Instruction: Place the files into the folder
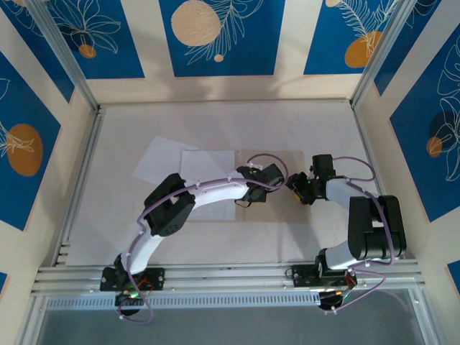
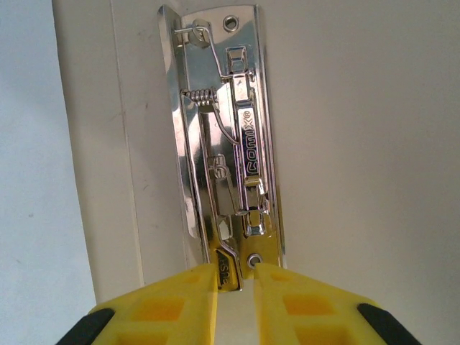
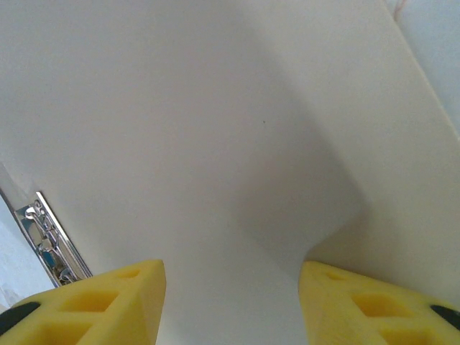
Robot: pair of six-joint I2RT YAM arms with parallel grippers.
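The folder lies open, its cream-white inside facing up. Its chrome spring clip runs along the spine fold. My left gripper is at the clip's near end, its yellow fingers drawn in close around the lever's tab. My right gripper is open and hovers over the folder's bare inner face, with the clip at its lower left. In the top view both grippers meet at the table's middle. The files, two white sheets, lie overlapping behind the left arm.
The white table is walled in by blue-and-cream panels and metal posts. A metal rail runs along the near edge. Purple cables loop over both wrists.
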